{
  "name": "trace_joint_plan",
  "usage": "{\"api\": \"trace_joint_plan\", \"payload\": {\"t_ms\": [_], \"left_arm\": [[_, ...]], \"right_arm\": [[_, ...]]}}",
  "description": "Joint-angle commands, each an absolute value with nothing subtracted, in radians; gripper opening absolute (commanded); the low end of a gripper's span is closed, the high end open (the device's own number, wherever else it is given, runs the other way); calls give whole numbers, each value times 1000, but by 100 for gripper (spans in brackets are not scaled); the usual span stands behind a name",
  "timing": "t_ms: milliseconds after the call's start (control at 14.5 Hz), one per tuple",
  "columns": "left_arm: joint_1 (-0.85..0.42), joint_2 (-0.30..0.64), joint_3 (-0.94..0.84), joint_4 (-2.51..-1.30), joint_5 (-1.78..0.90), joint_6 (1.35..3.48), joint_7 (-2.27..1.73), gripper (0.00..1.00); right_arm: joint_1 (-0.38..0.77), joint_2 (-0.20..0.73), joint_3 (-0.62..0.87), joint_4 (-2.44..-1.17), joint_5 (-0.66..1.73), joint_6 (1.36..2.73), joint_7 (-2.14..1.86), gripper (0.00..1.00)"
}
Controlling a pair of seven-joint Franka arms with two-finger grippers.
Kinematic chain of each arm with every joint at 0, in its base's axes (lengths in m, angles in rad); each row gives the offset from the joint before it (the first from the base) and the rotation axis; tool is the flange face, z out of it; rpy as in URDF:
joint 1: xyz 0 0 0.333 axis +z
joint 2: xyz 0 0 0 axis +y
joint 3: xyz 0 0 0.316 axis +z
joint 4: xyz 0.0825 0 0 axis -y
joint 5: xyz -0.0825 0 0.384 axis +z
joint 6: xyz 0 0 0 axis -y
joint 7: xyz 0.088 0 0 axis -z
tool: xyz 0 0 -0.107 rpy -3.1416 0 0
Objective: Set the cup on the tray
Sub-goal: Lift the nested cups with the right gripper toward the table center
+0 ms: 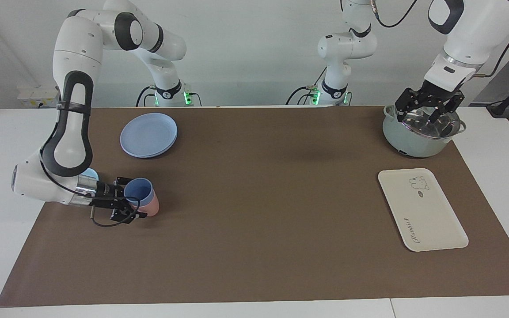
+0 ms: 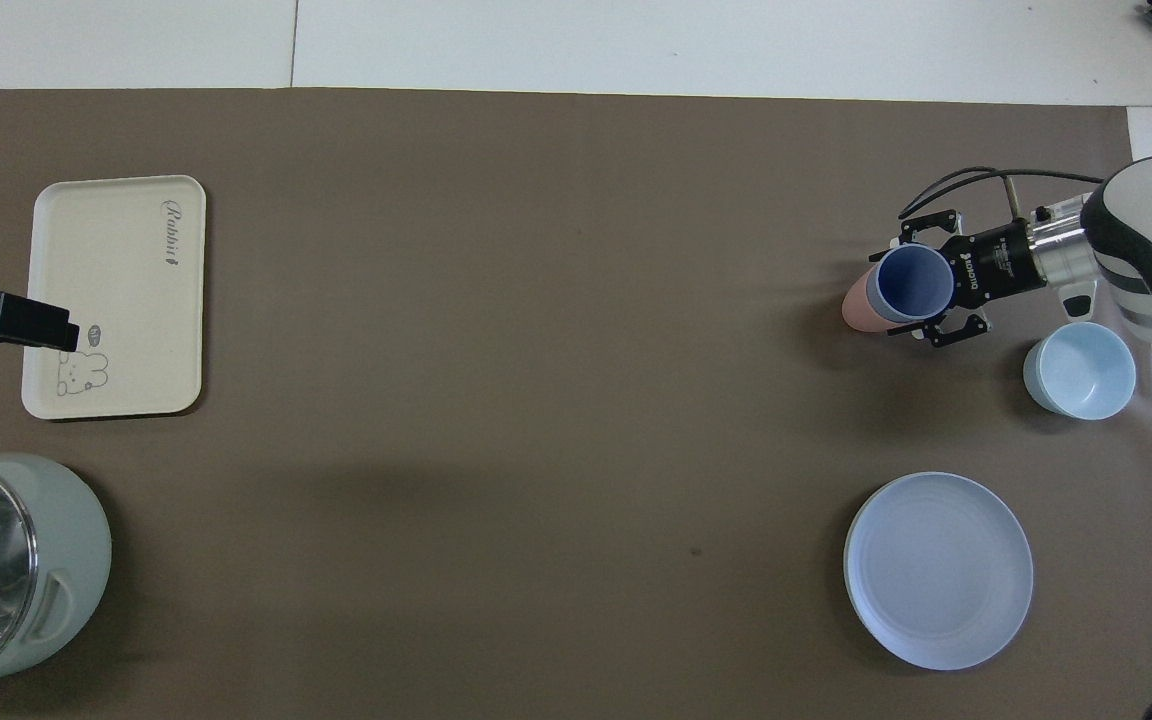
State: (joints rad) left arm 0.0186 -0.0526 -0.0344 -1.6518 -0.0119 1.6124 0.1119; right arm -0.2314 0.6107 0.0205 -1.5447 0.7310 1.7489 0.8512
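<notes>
The periwinkle-blue cup [image 1: 138,190] is between the 2 open fingers of the right gripper [image 1: 127,199], low at the right arm's end of the table. Its lower part is salmon-pink. The cream tray [image 1: 431,221] lies well apart, at the left arm's end. The left gripper [image 1: 430,109] is held over the tray, its fingers spread apart.

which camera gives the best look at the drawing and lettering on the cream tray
The overhead view. There the flat cream-white rectangular tray lies nearly square-on, so its cursive lettering and bear drawing read clearly, though the left end effector covers part of one edge. The facing view shows the whole tray unobstructed, but slanted, with smaller markings.
</notes>
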Motion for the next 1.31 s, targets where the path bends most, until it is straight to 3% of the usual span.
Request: {"api": "trace_joint_plan", "payload": {"t_ms": [0,69,138,415,899,1037,1245], "left_arm": [[17,-80,-34,-1677,-6,1606,103,100],[17,-80,-34,-1677,-6,1606,103,100],[17,-80,-34,-1677,-6,1608,103,100],[17,-80,-34,-1677,-6,1606,103,100],[-12,-80,-46,-1681,-8,1623,101,100],[-113,-103,-48,-1736,-8,1688,39,100],[-272,-150,-51,-1857,-12,1859,-356,100]], "right_arm": [[-232,566,29,-1615,773,1750,792,69],[-229,560,29,-1623,800,1744,792,14],[-226,557,35,-1631,834,1729,792,0],[-105,482,37,-1663,844,1755,846,0],[184,348,34,-1667,836,1997,1270,0],[256,322,29,-1660,801,2034,1339,0],[314,316,32,-1652,715,2034,1422,0]]}}
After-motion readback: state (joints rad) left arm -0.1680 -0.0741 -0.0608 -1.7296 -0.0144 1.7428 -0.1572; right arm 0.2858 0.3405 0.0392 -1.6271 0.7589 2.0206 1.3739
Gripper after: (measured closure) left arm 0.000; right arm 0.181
